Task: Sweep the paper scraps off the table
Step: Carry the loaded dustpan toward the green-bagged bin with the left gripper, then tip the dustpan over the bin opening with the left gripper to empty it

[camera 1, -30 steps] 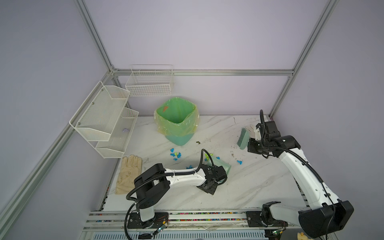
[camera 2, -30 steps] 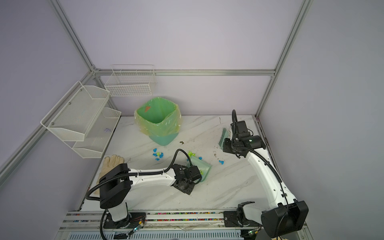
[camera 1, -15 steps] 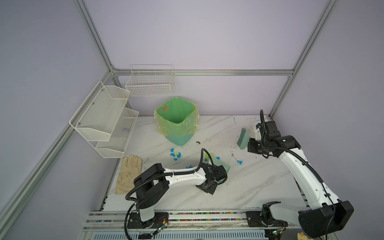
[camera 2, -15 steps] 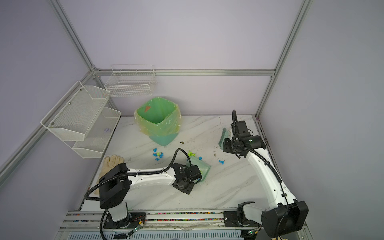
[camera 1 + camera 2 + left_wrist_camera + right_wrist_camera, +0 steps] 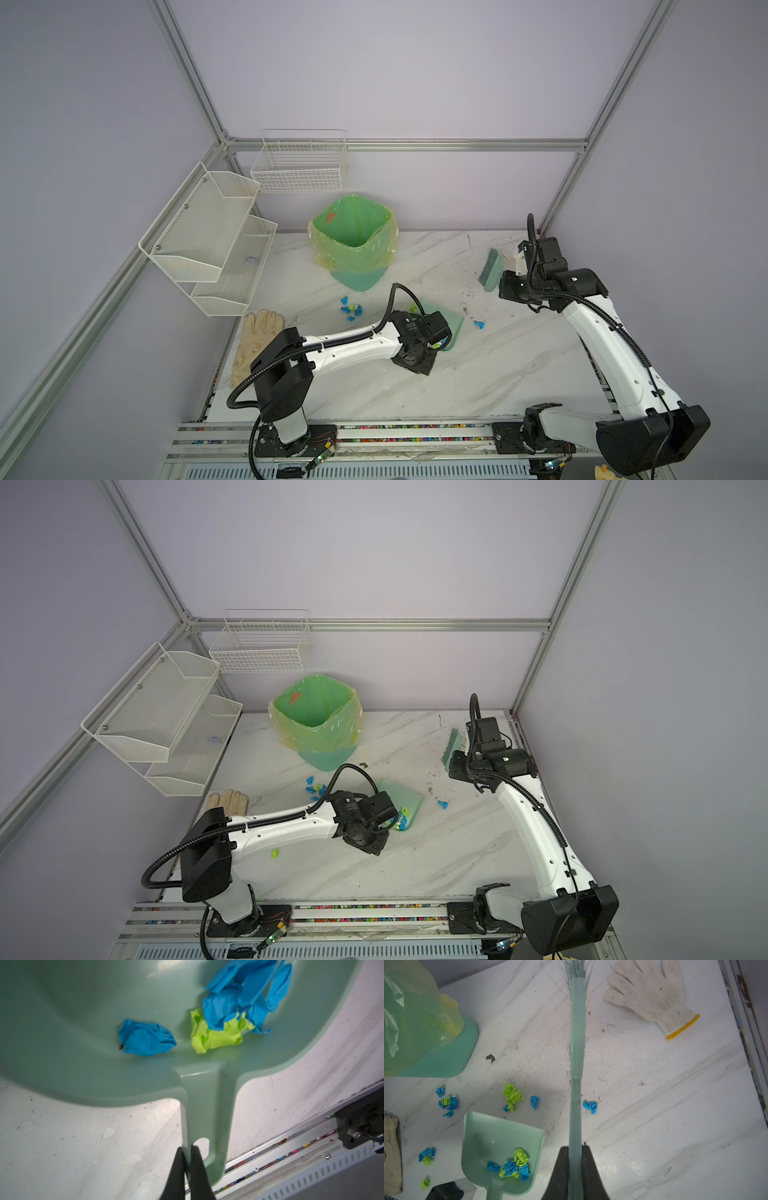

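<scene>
Nearest, the left hand [image 5: 187, 1150] pinches the handle of the dustpan [image 5: 83, 1022], which holds several paper scraps [image 5: 146, 1038]; more lie loose on the surface [image 5: 83, 1147] just beyond it. Farther back, the right hand [image 5: 575, 1149] is clamped around the brush [image 5: 577, 1043].

Your two top views look down steeply from high above the near edge, side by side and nearly alike, both taking in the whole table [image 5: 478, 374]. Your left wrist camera sits close over the dustpan [image 5: 83, 1022], looking along its handle. Your right wrist camera looks down from higher along the brush [image 5: 577, 1043], sharing that dustpan.
</scene>
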### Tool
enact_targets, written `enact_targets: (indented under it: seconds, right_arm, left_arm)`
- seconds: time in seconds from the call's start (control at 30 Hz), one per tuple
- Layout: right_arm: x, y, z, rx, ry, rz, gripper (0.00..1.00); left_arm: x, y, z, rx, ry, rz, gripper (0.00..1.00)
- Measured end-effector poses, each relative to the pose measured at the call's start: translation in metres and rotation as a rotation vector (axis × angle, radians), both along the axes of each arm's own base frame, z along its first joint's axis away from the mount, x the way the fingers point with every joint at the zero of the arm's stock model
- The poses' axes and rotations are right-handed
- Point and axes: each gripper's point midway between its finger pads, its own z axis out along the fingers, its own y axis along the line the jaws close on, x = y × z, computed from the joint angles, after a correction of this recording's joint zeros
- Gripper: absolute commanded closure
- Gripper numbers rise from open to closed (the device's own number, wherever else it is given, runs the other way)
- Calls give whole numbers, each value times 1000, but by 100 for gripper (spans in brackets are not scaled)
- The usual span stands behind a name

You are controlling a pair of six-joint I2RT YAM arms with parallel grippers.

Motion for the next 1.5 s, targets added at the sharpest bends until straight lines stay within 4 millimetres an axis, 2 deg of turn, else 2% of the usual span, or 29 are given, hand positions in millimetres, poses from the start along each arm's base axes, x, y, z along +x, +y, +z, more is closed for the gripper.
enact_targets:
  seconds: [0.53,0.9,1.33,1.5]
  right_arm:
    - [-2,-7,10,-6,-37,-23,100]
    - [-1,-9,12,-4,-44,-28,100]
    - [2,-9,14,-1,-58,-30,100]
    - [2,-10,14,-3,-59,-29,100]
  left_arm:
    - [43,-6,53,-158,24,89,100]
    - [87,-16,122,-338,-49,117,100]
    - [177,15,191,-620,-93,272,100]
    - [200,24,216,-749,-100,308,100]
